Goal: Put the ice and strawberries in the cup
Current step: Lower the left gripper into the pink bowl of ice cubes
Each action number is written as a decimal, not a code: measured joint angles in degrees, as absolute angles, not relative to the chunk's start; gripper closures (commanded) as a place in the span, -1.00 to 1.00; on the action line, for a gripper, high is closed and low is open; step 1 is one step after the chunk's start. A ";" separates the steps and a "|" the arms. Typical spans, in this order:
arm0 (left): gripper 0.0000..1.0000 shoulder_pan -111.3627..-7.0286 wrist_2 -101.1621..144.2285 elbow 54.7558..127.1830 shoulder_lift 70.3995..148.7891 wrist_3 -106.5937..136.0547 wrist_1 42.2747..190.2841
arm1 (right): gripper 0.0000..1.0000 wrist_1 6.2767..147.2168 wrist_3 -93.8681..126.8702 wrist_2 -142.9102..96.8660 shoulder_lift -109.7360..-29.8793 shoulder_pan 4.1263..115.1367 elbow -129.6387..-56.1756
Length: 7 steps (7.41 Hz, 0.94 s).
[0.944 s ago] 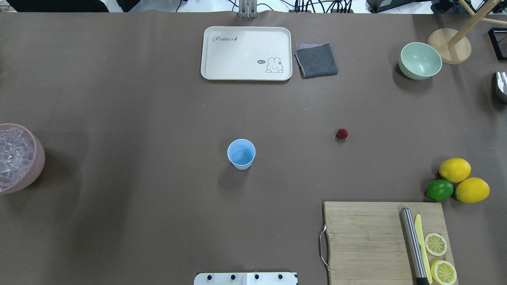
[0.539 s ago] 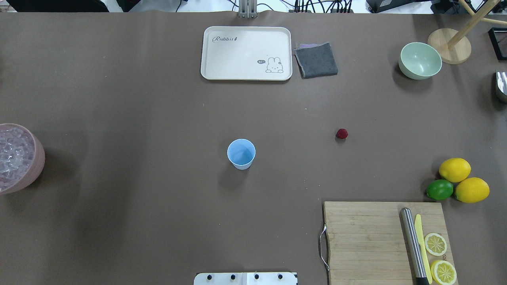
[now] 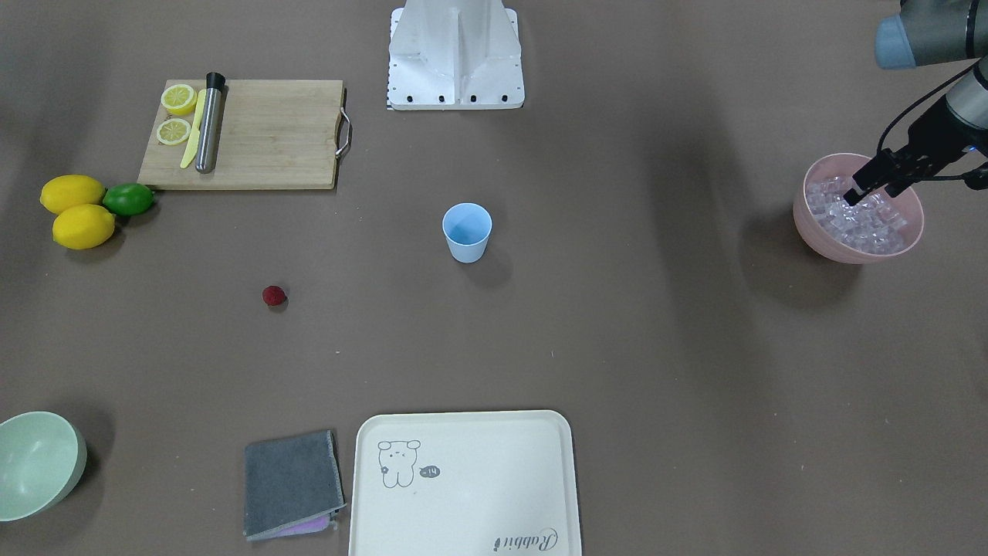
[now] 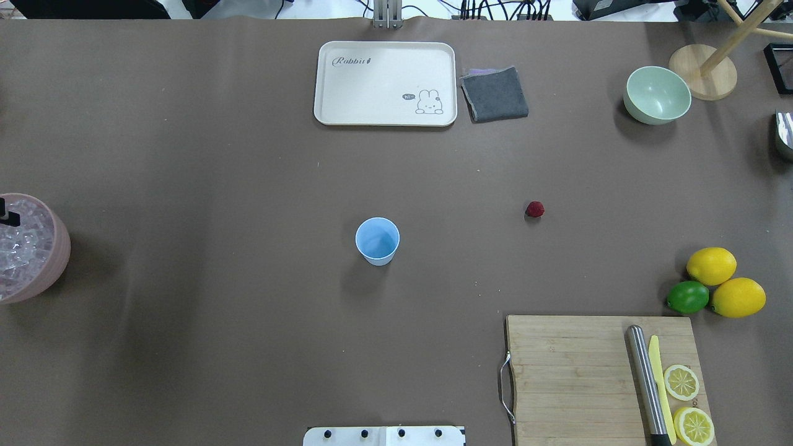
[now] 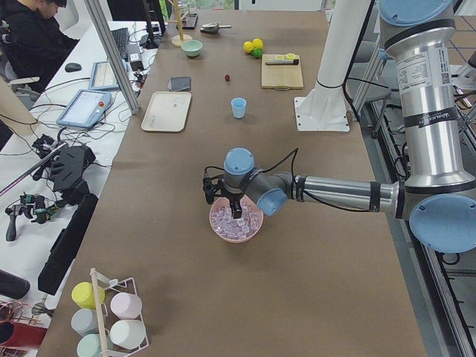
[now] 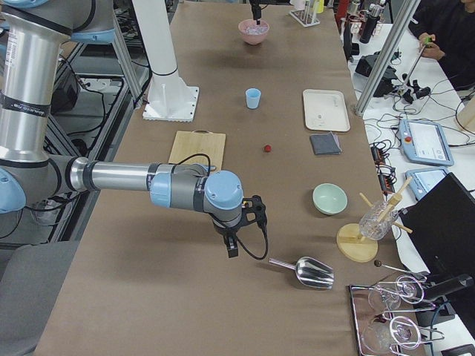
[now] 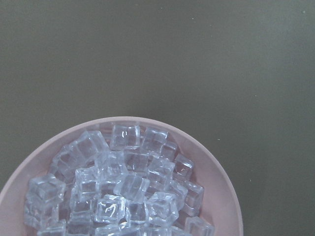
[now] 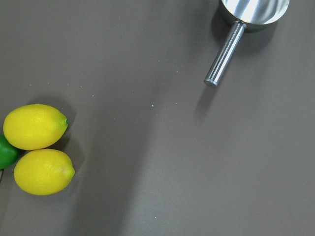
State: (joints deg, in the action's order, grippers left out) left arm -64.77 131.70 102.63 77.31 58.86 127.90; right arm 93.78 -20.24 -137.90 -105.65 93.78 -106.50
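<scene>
- Presently, the left gripper [image 3: 871, 196] hangs over a round pink plastic bowl [image 3: 849, 245] at the right edge of the front-facing view. Its two dark fingers [image 3: 855, 193] stand apart. Cannot tell whether the tips touch the cubes below.
- Clear glassy ice cubes [image 7: 123, 191] are heaped in that pink bowl and fill the lower half of the left wrist view.
- A light-blue tapered plastic cup [image 4: 377, 241] stands upright at the centre of the overhead view on the brown worktop [image 4: 217, 186], well apart from the pink bowl at the left edge.
- A small dark-red strawberry [image 4: 535, 209] lies on the worktop, right of the cup and slightly higher in the overhead frame, well apart from it.
- The right gripper [image 6: 231, 248] shows only in the right side view, lower centre, pointing down above the worktop. Its jaws are apart.
- Right wrist view: two yellow lemons [image 8: 37, 127] touch at lower left, with a sliver of green lime [image 8: 6, 152] at the left edge. A shiny steel scoop [image 8: 253, 10] sits at top right.
- Overhead, top centre: a cream rectangular tray with a rabbit drawing [image 4: 372, 87], with a folded grey cloth [image 4: 494, 94] just beside its right side. A mint-green bowl [image 4: 657, 95] sits at upper right.
- Overhead, lower right: a wooden cutting board [image 4: 570, 371] carries a steel cylinder [image 4: 644, 378], a yellow knife [image 4: 658, 378] and two lemon halves [image 4: 681, 382].
</scene>
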 measured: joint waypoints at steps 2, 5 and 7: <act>-0.93 -63.83 130.12 101.80 76.82 63.61 131.20 | -1.00 93.78 -20.32 -137.90 -105.70 93.78 -106.53; -0.91 -60.74 127.18 100.98 75.32 70.87 136.76 | -1.00 93.76 -20.31 -137.90 -105.63 93.78 -106.54; -0.86 -57.99 125.47 100.95 74.70 75.19 139.02 | -0.99 93.78 -20.27 -137.90 -105.54 93.78 -106.59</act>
State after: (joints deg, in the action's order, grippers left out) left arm -57.99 125.47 100.95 74.70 75.19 139.02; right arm 93.78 -20.27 -137.90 -105.54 93.78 -106.59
